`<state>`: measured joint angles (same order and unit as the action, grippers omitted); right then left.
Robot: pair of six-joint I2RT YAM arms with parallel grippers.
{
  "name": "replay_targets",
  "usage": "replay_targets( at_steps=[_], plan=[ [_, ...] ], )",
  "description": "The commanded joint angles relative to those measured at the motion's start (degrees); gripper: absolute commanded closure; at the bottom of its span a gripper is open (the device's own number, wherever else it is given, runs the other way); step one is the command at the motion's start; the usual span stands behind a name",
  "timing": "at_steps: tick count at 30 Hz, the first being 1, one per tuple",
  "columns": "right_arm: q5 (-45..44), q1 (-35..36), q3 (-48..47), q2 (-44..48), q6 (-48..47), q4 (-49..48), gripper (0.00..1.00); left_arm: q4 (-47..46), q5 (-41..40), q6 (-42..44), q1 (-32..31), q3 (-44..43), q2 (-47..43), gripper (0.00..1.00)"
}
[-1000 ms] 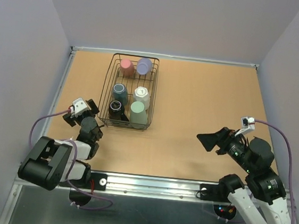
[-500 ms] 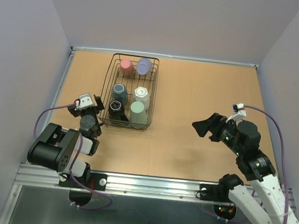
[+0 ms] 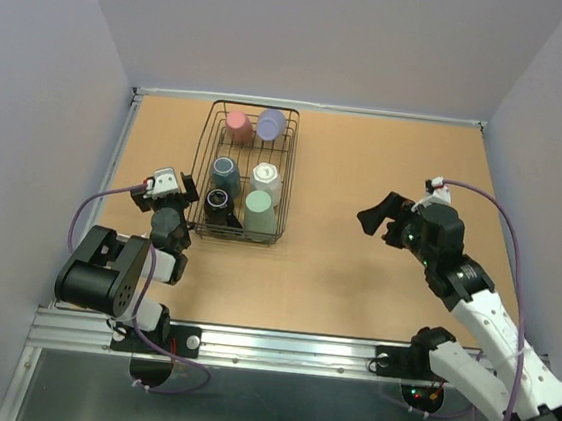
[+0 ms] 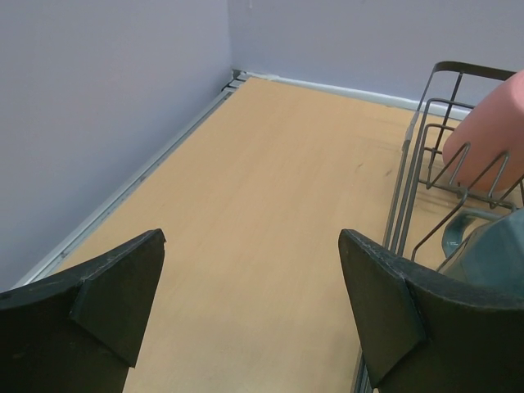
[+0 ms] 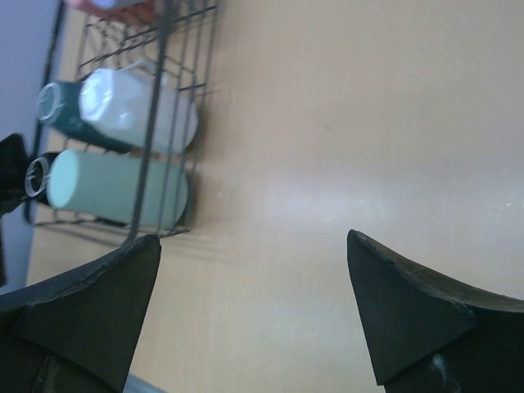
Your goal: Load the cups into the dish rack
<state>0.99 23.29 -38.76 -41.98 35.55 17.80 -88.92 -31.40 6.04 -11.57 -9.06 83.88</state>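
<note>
The dish rack, a black wire basket, stands at the table's far left. Lying in it are a pink cup, a lavender cup, a dark teal cup, a white cup, a black cup and a mint green cup. My left gripper hovers just left of the rack, open and empty. My right gripper hangs over bare table to the rack's right, open and empty. Its view shows the white cup and the mint cup.
Grey walls close in the table on the left, far and right sides. A raised metal rail runs along the left edge, close to my left arm. Bare wooden tabletop stretches between the rack and the right wall.
My right arm has reached forward and to the left, carrying its open gripper nearer the rack. My left arm has edged slightly farther along the rack's left side.
</note>
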Motion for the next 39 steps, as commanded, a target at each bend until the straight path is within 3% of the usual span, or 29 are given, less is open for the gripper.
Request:
replay_targets(
  at_steps=[1, 8, 14, 20, 23, 34, 39],
  plan=[
    [-13.1, 0.0, -0.9, -6.4, -5.6, -7.6, 0.0, -12.3, 1.9, 1.0, 0.6, -0.3, 1.5, 0.01],
    [-34.8, -0.1, 0.9, -21.1, -22.6, -22.0, 0.0, -7.2, 2.7, -0.5, 1.8, -2.4, 1.0, 0.01],
    [-41.3, -3.5, 4.0, -34.6, -34.0, -34.2, 0.0, -7.0, 2.9, -0.6, 2.0, -2.5, 0.9, 0.01],
    [-38.9, -12.2, 7.2, -39.3, -29.4, -41.7, 0.0, -6.9, 2.9, -0.7, 2.1, -2.5, 0.9, 0.01],
    [-38.5, -13.4, 11.7, -42.0, -29.7, -55.4, 0.0, -6.9, 2.9, -0.7, 2.1, -2.5, 0.9, 0.01],
    [-29.7, -14.1, 20.7, -49.4, -33.1, -86.9, 0.0, -7.0, 3.0, -0.7, 2.1, -2.5, 0.9, 0.01],
    [-23.9, -15.6, 22.9, -47.2, -31.8, -86.8, 0.0, -7.1, 3.0, -0.7, 2.2, -2.5, 0.9, 0.01]
  ],
)
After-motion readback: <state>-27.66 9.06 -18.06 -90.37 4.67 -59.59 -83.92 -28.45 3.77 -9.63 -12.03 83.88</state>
